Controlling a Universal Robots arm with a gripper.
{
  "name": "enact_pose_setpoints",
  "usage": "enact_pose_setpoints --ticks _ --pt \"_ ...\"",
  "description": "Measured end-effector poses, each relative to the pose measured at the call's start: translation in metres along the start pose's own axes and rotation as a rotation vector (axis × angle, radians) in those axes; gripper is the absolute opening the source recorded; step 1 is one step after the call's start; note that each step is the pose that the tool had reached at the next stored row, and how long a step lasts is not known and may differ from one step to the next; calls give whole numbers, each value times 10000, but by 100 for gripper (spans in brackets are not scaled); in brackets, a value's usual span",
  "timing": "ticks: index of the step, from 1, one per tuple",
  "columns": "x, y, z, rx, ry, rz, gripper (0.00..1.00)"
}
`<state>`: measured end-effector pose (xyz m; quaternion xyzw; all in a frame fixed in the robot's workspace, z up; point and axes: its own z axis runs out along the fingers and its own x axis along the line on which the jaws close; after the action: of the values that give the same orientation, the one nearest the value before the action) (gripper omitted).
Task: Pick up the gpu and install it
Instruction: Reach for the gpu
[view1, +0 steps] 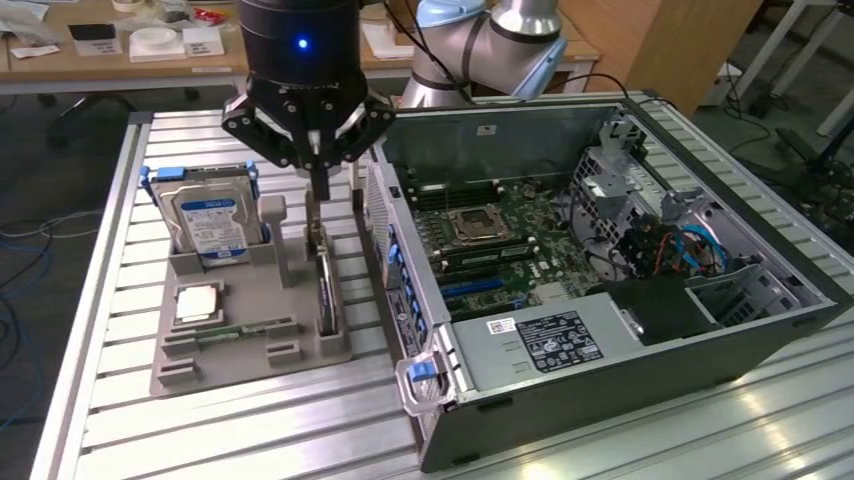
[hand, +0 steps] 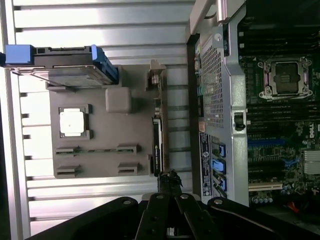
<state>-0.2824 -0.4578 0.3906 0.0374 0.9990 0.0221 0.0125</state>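
Hovering over the gpu (view1: 326, 285) upright in its grey holder (view1: 230, 368), our tool (view1: 318, 192) looks pinched together; descending like that, we'd ram its top edge.

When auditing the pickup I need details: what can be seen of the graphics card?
The graphics card is a thin flat board, dark, with a silvery metal bracket at one end. It stands on edge in a slot of the grey holder, on the side nearest the computer case. The hand hangs just over its top edge; contact cannot be told.
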Motion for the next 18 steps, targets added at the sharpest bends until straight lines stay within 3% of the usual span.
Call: enact_pose_setpoints --ticks 6,18 --pt "26 -54 6 1 4 0 11" --pt "24 -74 10 5 6 0 11"
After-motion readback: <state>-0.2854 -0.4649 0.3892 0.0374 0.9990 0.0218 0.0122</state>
